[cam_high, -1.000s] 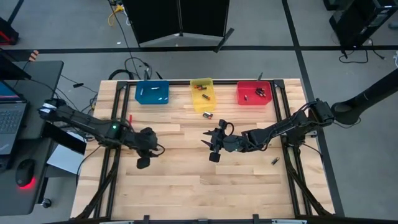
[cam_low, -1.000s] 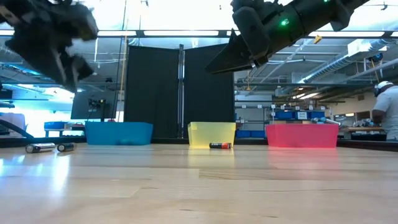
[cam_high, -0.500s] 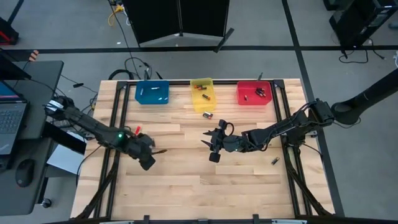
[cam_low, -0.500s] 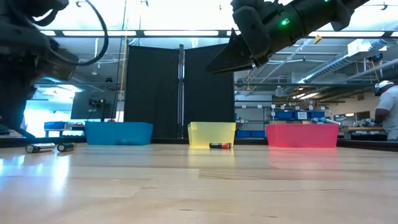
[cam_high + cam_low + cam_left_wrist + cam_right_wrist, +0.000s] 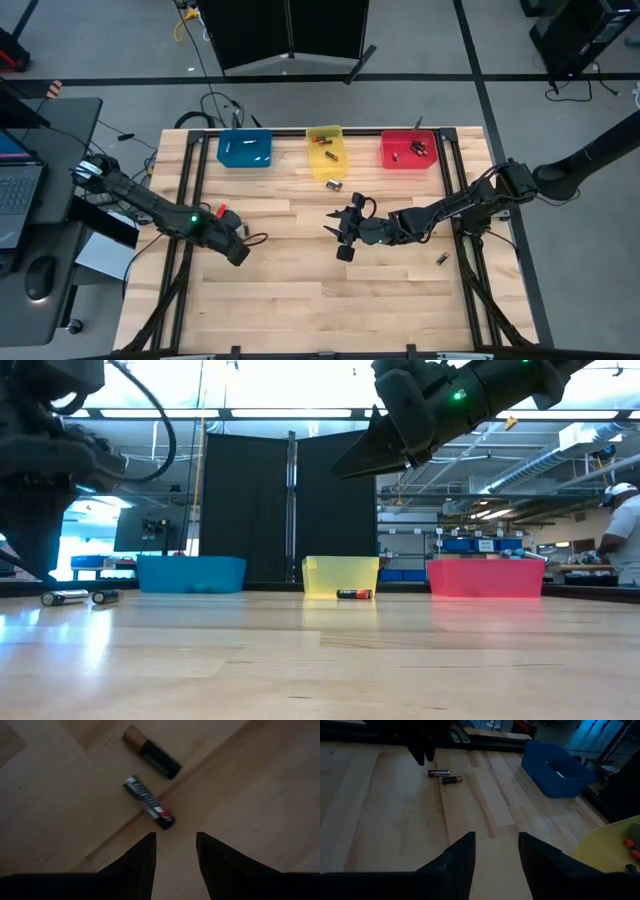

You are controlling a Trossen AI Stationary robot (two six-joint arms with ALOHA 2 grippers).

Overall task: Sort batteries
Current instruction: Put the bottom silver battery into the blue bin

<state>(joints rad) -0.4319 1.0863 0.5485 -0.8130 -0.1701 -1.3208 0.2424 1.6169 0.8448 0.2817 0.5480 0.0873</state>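
Though left end effector [image 5: 243, 245] and right [image 5: 333, 228] released, batteries [image 5: 327, 156] inside yellow bin [image 5: 324, 130], red bin [image 5: 400, 136].

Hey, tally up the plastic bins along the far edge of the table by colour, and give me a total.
Blue rectangular plastic bin: 1
Yellow rectangular plastic bin: 1
Red rectangular plastic bin: 1
Total: 3

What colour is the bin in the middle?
Yellow. The middle bin shows best in the high view, between the blue bin and red bin.
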